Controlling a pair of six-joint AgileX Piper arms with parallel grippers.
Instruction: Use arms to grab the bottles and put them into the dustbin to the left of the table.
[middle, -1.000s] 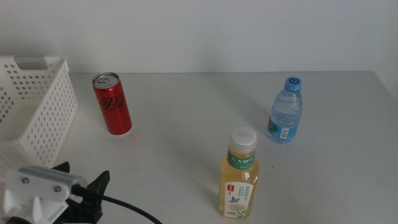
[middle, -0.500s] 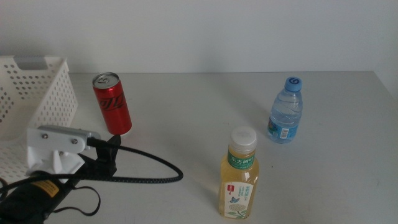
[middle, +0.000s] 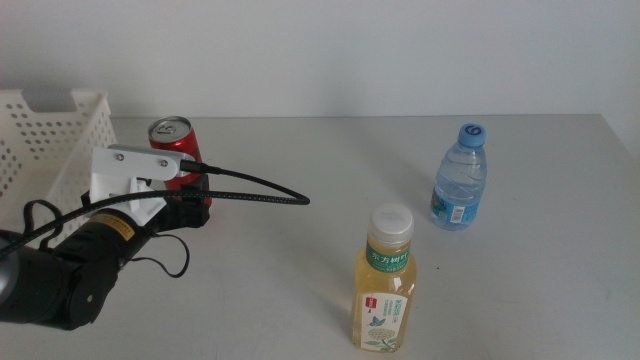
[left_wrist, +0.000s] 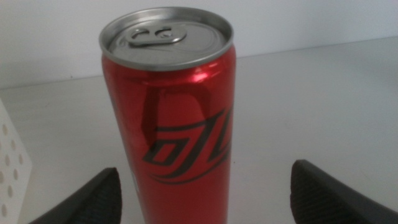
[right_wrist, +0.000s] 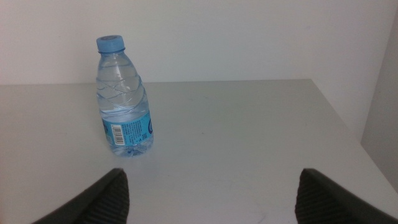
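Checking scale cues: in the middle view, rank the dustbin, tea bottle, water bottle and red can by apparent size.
1. dustbin, though cropped
2. tea bottle, nearest the camera
3. water bottle and red can: unsure, the can is partly hidden by the left arm.

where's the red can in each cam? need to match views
Middle view: red can stands upright at the table's far left, just right of the white dustbin, its lower half hidden behind the left arm's bracket.
Left wrist view: red can fills the centre, upright, ahead of the left gripper, whose jaws are open.
Right wrist view: not in it; only the water bottle shows.
Shared landmark: the grey table.
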